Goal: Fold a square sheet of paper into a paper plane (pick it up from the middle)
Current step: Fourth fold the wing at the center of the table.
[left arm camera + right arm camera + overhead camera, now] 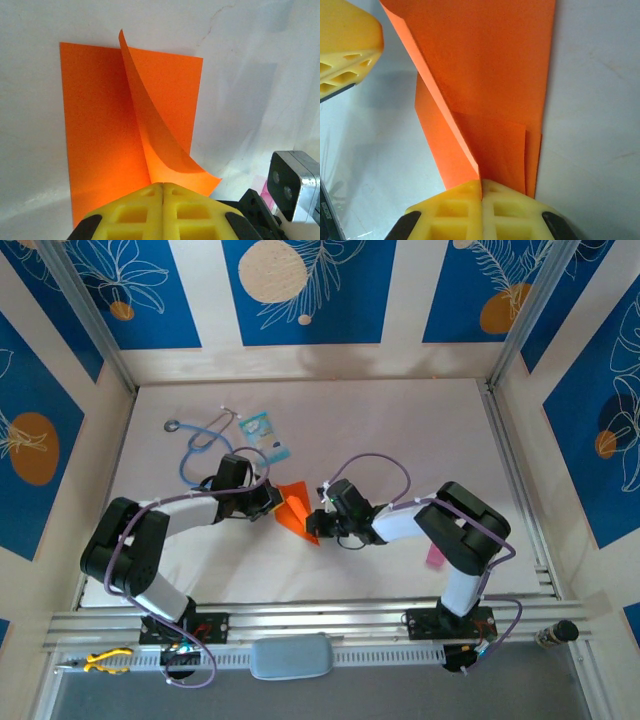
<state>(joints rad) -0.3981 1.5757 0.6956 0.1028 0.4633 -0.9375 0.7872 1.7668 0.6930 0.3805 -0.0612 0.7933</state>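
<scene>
We have the left fingers (pixel 272 503) and right fingers (pixel 318 519) meeting at the orange sheet (pixel 296 508), roughly mid-table (pixel 400 420). The sheet sits between them, with the left fingers at its left edge and the right fingers at its right edge.

Left wrist view: the left fingers (pixel 161 192) are pressed together, no gap at the seam. One layer of the orange sheet (pixel 100 130) lies flat on the table. A second layer curls up off it, and its lower end runs into the seam, so we read that as pinched. The curled flap rises from about the middle of the flat part, with its tip at the far end.

Right wrist view: the right fingers (pixel 480 189) are also clamped tight. The orange sheet (pixel 490 70) is folded in layers here, and a raised crease runs diagonally down into the seam. We count it as gripped at that fold. The left fingers (pixel 345 45) show top left, just beside the sheet's far corner; we can't tell contact from this angle.

Elsewhere on the table: a stethoscope (pixel 200 435) and a light-blue packet (pixel 257 425) sit back left, apart from the sheet. A pink strip (pixel 434 556) lies off to the right, well apart.
</scene>
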